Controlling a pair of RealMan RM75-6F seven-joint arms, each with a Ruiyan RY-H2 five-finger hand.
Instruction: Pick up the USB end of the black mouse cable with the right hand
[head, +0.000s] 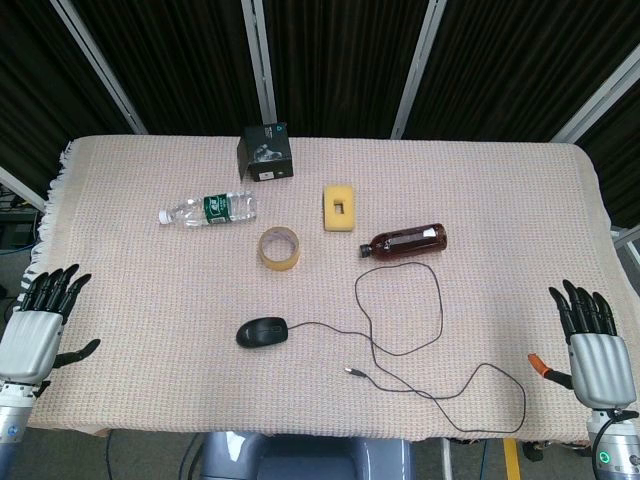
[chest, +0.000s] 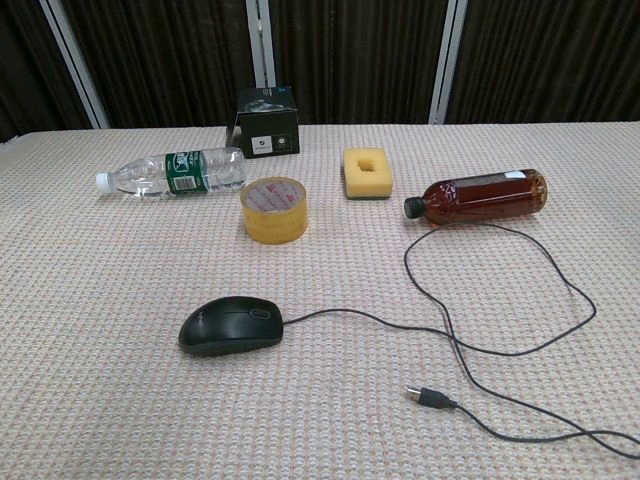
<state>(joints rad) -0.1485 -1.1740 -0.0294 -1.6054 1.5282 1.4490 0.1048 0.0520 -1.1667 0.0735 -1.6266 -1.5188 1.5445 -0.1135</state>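
A black mouse (head: 262, 332) (chest: 230, 325) lies on the woven tablecloth near the front middle. Its thin black cable (head: 440, 300) (chest: 520, 262) runs right, loops toward the brown bottle and curls back. The USB end (head: 354, 372) (chest: 424, 396) lies free on the cloth, right of the mouse and nearer the front edge. My right hand (head: 594, 345) hovers at the table's right front corner, fingers spread and holding nothing, far right of the plug. My left hand (head: 35, 328) hovers open at the left front corner. Neither hand shows in the chest view.
A brown bottle (head: 405, 242) (chest: 480, 197) lies on its side behind the cable loop. A yellow sponge (head: 340, 208) (chest: 367, 172), a tape roll (head: 279, 248) (chest: 274, 209), a clear water bottle (head: 208, 210) (chest: 170, 172) and a black box (head: 265, 152) (chest: 266, 121) sit further back.
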